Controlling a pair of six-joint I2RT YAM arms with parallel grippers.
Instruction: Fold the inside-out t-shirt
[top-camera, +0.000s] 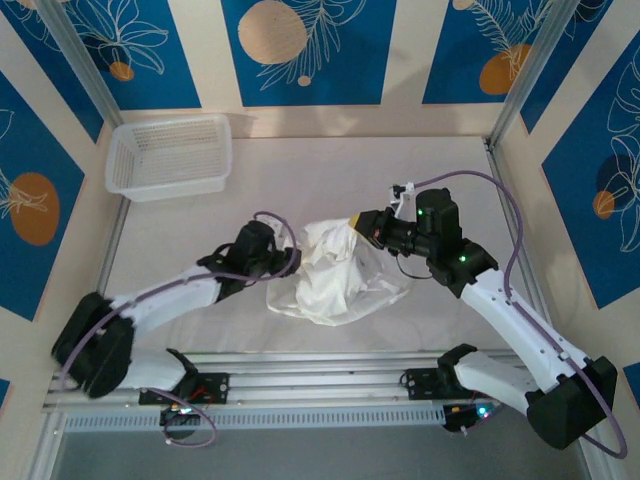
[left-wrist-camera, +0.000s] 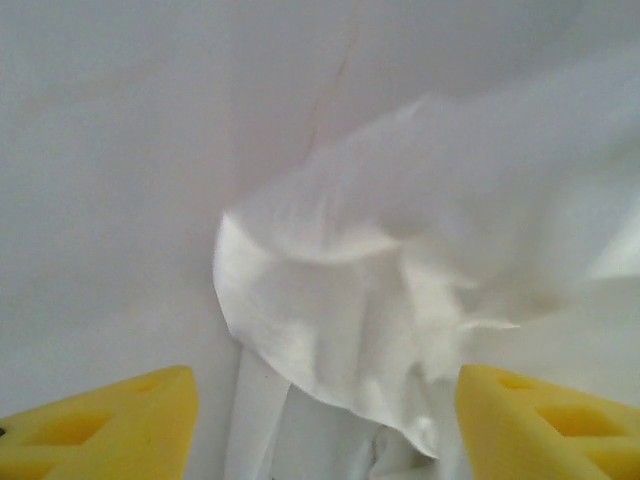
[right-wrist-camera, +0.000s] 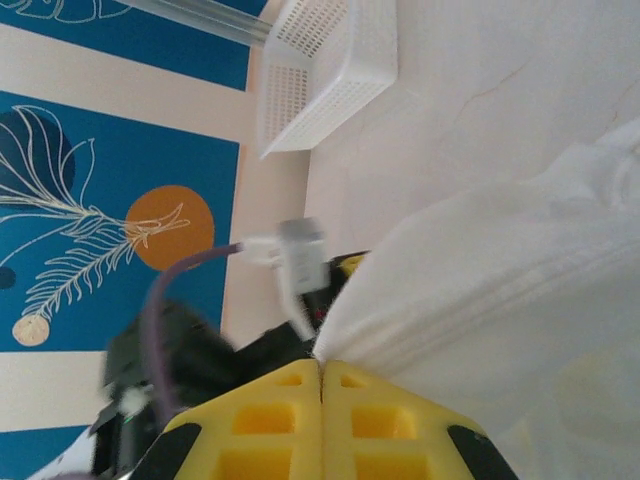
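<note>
White tabletop (top-camera: 330, 165), mesh basket (top-camera: 165, 187) in far-left corner, crumpled t-shirt (top-camera: 335, 275) mid-table

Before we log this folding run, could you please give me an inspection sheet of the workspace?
Surface: white table, cover lightly creased.
Job's things: white t-shirt, crumpled mid-table.
Clutter: mesh basket, far left corner, apart from the shirt.
Pincers: left pincer open at the cloth; right pincer shut on the t-shirt's edge.
Cables: purple cable arching over the right arm.
Surroundings: blue patterned walls.
</note>
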